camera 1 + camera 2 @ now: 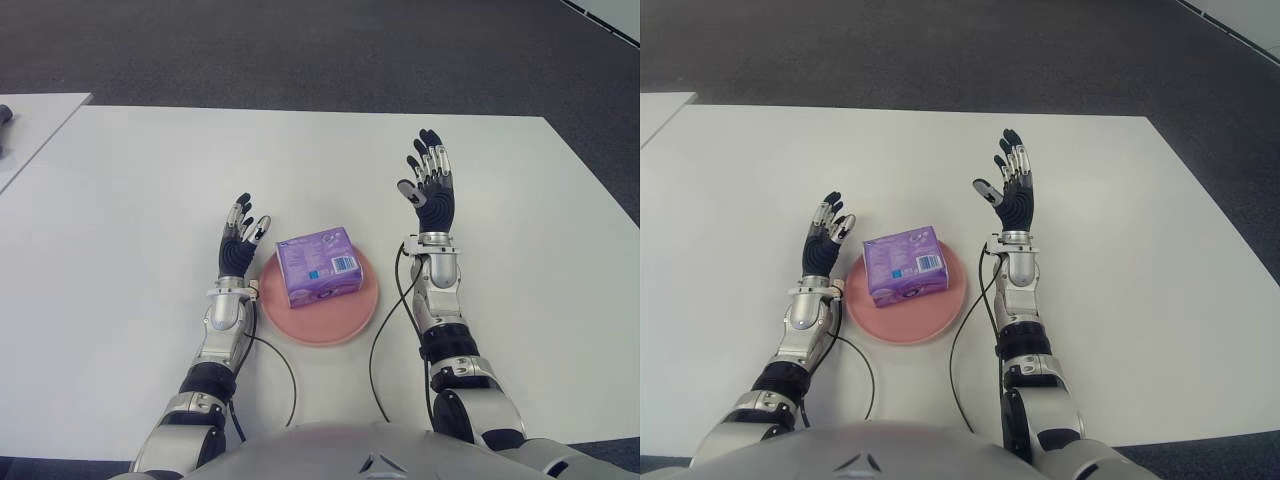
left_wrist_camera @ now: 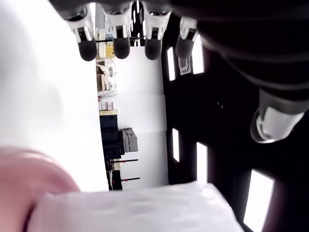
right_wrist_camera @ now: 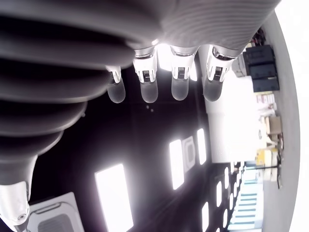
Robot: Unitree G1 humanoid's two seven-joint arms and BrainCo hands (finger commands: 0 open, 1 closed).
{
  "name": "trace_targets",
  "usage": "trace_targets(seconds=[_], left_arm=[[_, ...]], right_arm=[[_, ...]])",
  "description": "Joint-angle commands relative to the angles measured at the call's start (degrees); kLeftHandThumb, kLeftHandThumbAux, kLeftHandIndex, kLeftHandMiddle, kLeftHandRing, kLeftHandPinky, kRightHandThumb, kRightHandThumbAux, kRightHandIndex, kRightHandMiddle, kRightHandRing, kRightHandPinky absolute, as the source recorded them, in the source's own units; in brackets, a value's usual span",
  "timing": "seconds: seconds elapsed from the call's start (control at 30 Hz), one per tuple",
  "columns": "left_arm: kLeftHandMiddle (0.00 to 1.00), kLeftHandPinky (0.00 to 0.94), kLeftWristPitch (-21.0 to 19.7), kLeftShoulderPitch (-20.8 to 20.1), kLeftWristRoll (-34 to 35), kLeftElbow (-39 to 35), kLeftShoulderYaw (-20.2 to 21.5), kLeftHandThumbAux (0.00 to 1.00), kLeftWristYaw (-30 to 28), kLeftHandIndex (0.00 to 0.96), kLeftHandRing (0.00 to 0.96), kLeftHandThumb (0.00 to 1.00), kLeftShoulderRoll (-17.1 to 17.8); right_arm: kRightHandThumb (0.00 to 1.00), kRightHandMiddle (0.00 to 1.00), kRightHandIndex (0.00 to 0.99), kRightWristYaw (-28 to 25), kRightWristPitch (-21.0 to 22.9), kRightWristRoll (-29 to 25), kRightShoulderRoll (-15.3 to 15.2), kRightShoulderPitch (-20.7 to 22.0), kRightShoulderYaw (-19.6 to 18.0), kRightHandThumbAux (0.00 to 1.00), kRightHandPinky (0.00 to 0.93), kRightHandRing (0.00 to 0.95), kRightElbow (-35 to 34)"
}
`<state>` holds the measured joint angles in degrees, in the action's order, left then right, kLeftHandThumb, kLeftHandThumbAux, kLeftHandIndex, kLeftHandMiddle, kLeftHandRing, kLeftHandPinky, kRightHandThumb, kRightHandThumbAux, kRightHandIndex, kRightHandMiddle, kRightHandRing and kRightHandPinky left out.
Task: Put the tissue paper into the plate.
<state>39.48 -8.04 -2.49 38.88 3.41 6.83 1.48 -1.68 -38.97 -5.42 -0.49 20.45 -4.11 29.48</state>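
Left robot hand [image 1: 241,238] open beside tissue pack [image 1: 317,265] on plate [image 1: 330,325].

White table [image 1: 150,180], dark grey carpet floor [image 1: 300,50] beyond.

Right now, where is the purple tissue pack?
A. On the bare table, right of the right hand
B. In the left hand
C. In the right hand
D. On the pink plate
D: the tissue pack lies on the pink plate, between the open left hand and the open right hand.
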Motion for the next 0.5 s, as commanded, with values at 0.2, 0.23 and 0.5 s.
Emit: trace_targets(seconds=[0.2,0.23,0.5], left_arm=[[0.0,0.0,-1.15,1.06,-0.71,-0.39,-0.14,0.468,-0.32,0.0,0.0,0.0,0.27],[0.0,0.0,-1.19,1.07,-0.7,-0.47,-0.14,0.469,-0.37,0.0,0.0,0.0,0.27],[0.0,0.0,-0.44,0.98,-0.18,-0.27,0.12,0.481,-0.59,0.0,0.0,0.0,0.13]], right_arm=[[0.037,0.031,0.047,-0.01,0.03,0.43,0.5,-0.13,-0.42,0.592,0.0,0.0,0.19],[0.037,0.031,0.047,-0.01,0.04,0.47,0.53,-0.13,-0.44,0.592,0.0,0.0,0.17],[0.037,0.031,0.047,0.02,0.21,0.7,0.72,-0.15,-0.52,0.592,0.0,0.0,-0.1]])
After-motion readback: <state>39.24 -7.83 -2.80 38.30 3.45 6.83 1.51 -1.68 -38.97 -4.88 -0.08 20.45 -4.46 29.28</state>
